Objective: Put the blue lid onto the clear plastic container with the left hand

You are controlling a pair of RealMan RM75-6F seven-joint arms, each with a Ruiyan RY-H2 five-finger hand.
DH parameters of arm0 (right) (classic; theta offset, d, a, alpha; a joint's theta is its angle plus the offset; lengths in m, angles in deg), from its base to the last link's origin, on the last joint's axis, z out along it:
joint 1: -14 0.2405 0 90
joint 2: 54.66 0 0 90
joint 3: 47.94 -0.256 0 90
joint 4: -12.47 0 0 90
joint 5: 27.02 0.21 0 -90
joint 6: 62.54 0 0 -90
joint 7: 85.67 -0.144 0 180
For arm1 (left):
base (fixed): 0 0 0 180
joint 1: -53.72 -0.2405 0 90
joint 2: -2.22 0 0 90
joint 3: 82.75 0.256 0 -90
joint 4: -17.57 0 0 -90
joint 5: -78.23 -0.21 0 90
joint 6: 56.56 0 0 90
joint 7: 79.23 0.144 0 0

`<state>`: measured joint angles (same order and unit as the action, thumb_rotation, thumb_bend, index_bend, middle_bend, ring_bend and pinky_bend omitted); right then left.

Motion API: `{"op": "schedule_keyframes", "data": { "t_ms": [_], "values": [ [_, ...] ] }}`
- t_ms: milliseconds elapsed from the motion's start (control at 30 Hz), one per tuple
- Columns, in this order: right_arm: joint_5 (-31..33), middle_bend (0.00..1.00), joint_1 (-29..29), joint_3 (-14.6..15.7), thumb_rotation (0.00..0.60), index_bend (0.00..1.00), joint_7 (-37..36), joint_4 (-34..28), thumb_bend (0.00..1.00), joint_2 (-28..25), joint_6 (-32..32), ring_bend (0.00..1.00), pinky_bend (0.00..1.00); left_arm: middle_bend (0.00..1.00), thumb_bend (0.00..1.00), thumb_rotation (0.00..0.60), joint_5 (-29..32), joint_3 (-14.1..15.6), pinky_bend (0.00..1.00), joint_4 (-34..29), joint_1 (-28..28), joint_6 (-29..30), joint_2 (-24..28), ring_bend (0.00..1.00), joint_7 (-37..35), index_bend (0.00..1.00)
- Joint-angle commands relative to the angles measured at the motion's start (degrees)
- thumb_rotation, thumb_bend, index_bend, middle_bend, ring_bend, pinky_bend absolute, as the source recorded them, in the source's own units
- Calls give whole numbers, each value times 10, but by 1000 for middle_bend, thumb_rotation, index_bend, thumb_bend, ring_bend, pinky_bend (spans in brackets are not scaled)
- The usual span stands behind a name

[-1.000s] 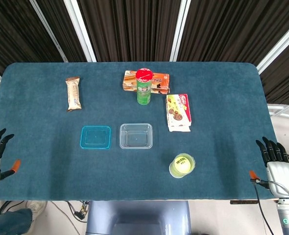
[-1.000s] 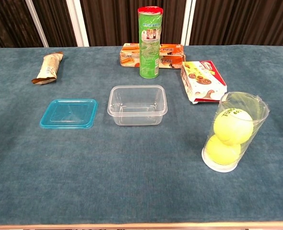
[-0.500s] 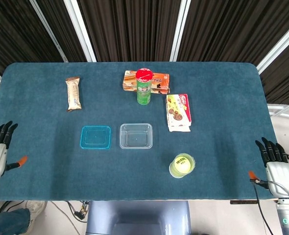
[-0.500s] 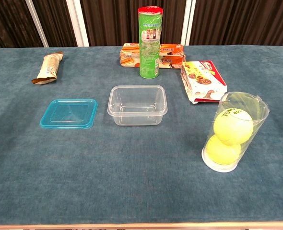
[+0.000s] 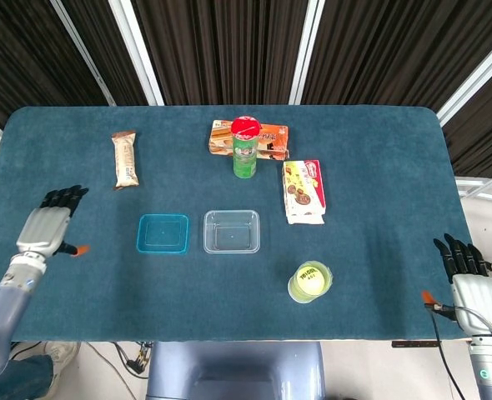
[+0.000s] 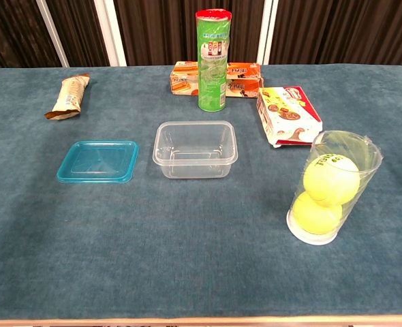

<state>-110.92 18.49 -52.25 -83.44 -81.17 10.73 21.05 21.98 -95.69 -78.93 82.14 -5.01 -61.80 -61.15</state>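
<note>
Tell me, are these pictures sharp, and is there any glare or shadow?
Head view: evenly lit and sharp; the left hand looks crisp. Chest view: sharp too, small highlights on the clear plastic container and the tennis-ball tube, only soft shadows beside them.

Dark lettering curves across the upper tennis ball (image 6: pixel 331 178) but is too small to read; other packaging print is illegible

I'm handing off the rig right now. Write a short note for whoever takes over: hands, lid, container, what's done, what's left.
Left hand: empty, fingers apart, over the table left of the flat blue plastic lid, not touching it.
Right hand: empty, at the table's right edge.
Lid lies flat on the table, beside and apart from the clear rectangular plastic container, which stands open and empty.
Done: nothing yet.
Left: grasp the lid with the left hand and set it on the container.
</note>
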Motion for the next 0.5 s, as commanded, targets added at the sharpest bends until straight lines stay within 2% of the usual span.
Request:
{"op": "schedule_keyframes", "data": {
  "t_ms": [33,200,333,500],
  "values": [
    [-1,0,0,1,600,88,0,0,292,0,0,3,0,0,79,600,72,-4,10,-9,56,-32,-16,0,62,0],
    [2,0,-1,0,600,87,-1,-3,292,-1,-1,3,0,12,76,600,141,-4,10,0,104,-16,-56,0,113,0],
    [6,0,0,-1,600,87,-2,-4,292,-2,-3,3,0,14,76,600,186,7,10,23,145,-12,-94,0,162,0],
    [13,0,0,-3,600,87,-3,-5,292,-2,-5,3,0,4,58,600,229,16,10,41,178,-15,-122,0,187,0]
  ]
}}
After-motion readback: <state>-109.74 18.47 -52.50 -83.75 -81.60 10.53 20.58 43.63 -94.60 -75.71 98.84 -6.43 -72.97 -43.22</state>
